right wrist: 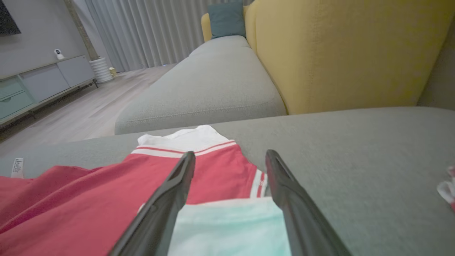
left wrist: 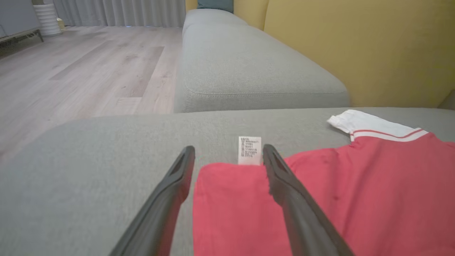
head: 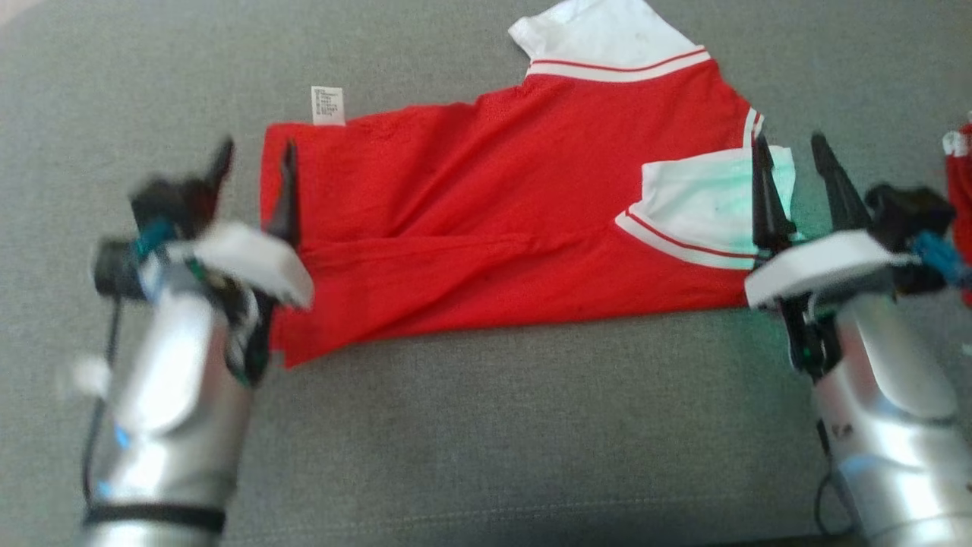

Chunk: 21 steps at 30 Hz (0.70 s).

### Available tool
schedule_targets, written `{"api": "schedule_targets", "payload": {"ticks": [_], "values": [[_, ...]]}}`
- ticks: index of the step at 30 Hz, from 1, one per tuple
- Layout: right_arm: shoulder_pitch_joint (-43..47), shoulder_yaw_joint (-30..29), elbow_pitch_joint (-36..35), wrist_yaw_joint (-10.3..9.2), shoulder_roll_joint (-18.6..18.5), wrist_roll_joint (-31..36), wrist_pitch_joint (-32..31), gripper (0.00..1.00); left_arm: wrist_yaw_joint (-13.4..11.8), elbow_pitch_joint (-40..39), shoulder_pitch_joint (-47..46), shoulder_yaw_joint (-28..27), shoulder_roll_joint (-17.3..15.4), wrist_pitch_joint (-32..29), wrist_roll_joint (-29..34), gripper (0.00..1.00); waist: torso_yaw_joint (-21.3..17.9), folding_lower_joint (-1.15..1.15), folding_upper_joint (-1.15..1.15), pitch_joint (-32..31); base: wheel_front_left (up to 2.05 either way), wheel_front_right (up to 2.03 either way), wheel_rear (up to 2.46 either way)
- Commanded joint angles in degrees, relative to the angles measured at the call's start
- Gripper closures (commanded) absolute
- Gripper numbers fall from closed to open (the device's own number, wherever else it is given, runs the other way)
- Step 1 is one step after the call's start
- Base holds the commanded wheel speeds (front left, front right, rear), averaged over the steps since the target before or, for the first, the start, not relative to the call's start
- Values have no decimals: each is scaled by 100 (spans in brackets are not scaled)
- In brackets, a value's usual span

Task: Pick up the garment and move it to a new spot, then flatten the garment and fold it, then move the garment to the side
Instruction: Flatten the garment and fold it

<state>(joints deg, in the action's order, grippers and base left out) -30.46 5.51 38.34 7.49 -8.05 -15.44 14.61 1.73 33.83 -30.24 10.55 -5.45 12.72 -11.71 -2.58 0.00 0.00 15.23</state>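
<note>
The left forearm (head: 178, 395) and right forearm (head: 888, 387) were glossy silver shells, each capped by a white wrist plate (head: 824, 266). The left hand (head: 258, 148) and right hand (head: 788, 140) each bore two long, tapering dark fingers (left wrist: 284, 192). Blue cabling (head: 938, 258) sat by black housings. A black band (head: 156, 516) ringed the left forearm.

blurred: left pincer (head: 257, 148) and its wrist, smeared soft | hidden: part of the left edge of the garment (head: 493, 205), behind the left wrist | cut off: far white sleeve (head: 600, 34) at the top edge; second red garment (head: 963, 190) at the right edge, just a sliver showing | unreadable: hem label (head: 327, 105), print too small
</note>
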Motion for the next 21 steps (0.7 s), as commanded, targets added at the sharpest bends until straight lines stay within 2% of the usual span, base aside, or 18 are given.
{"api": "schedule_targets", "payload": {"ticks": [1,11,17,18,19,20,21], "values": [[-250,192,-190,0,-18,27,-15,0,46,-9,-437,-95,-230,-161,76,0,-65,0,0,136,0,0,0],[-889,726,-134,0,22,-121,-47,0,467,1323,-1660,156,-609,-1345,-68,0,-331,0,0,655,0,0,0],[-1105,855,-52,0,-75,-214,-17,0,508,1805,-1904,278,-714,-1377,-79,0,-352,0,0,782,0,0,0],[-1136,863,-35,0,-95,-228,-14,0,503,1864,-1925,283,-706,-1339,-84,4,-341,0,0,790,0,0,0],[-1172,871,-14,0,-120,-240,-12,0,487,1926,-1940,312,-702,-1319,-62,53,-323,0,0,801,0,0,0],[-1218,883,7,0,-148,-241,-13,0,484,1975,-1959,332,-689,-1292,-54,87,-302,0,0,811,0,0,0],[-1277,899,28,0,-184,-231,-18,0,484,2011,-1979,340,-666,-1245,-64,100,-275,0,0,819,0,0,0]]}}
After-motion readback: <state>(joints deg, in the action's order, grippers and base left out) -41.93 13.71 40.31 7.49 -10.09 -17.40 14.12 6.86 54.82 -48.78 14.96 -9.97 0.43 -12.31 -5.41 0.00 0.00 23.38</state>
